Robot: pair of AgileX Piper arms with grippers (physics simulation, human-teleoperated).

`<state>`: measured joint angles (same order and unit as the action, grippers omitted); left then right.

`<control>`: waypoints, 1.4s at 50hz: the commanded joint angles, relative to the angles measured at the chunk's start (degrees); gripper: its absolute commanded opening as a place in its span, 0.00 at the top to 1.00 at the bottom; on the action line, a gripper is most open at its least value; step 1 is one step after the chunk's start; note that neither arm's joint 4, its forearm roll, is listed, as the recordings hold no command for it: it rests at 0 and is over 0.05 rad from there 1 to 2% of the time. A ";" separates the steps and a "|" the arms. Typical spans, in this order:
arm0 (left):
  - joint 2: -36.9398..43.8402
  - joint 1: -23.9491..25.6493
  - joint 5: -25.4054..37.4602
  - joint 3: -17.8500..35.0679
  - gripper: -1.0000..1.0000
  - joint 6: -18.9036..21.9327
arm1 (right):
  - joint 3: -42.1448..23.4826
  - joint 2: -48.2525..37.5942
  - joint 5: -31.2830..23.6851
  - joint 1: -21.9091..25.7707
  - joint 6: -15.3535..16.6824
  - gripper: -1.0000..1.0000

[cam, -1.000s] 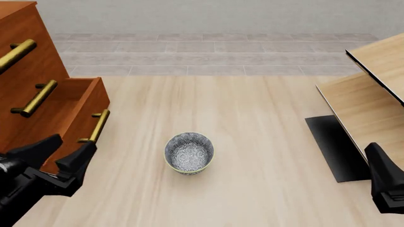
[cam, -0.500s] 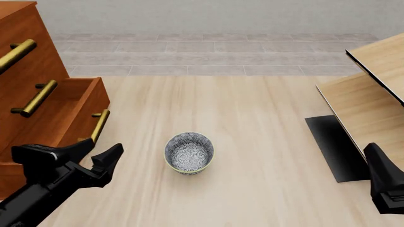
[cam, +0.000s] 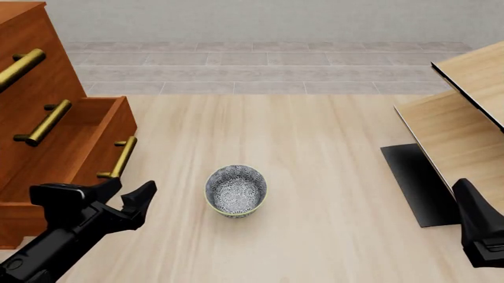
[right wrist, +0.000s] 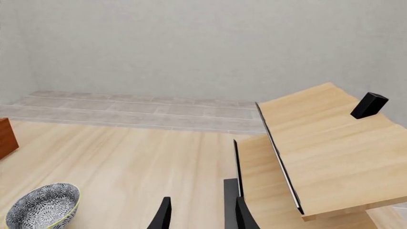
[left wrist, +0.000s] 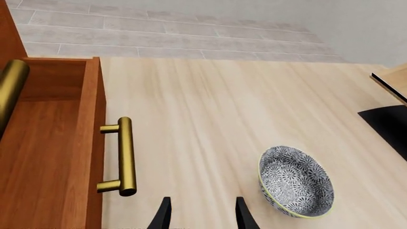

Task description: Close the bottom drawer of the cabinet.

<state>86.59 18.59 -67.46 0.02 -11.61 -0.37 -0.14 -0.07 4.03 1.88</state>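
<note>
Bottom drawer pulled out rightward, brass handle running near-far, left end effector apart

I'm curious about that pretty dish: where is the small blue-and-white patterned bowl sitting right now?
In the front view, the patterned bowl sits on the pale wooden tabletop, left of centre, just right of the open left gripper and the open bottom drawer's brass bar handle.

No readable text, labels, brands or numbers are showing in any view. The cabinet fronts and brass handles are reading plain, and the bowl is carrying only a dense blue-white pattern, no lettering. The pale wood furniture at 3 o'clock is showing bare surfaces, nothing printed.
</note>
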 commanded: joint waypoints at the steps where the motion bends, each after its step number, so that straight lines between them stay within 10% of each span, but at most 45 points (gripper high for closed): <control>1: 3.05 -0.49 -2.42 -0.01 0.00 -0.76 | 0.12 0.02 0.18 0.18 0.14 0.00; 70: 7.78 -14.01 -2.43 2.90 0.00 0.54 | -0.12 0.11 0.42 0.48 0.81 0.00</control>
<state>93.05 7.45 -69.90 2.36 -11.58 -0.52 -0.04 0.23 4.43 2.51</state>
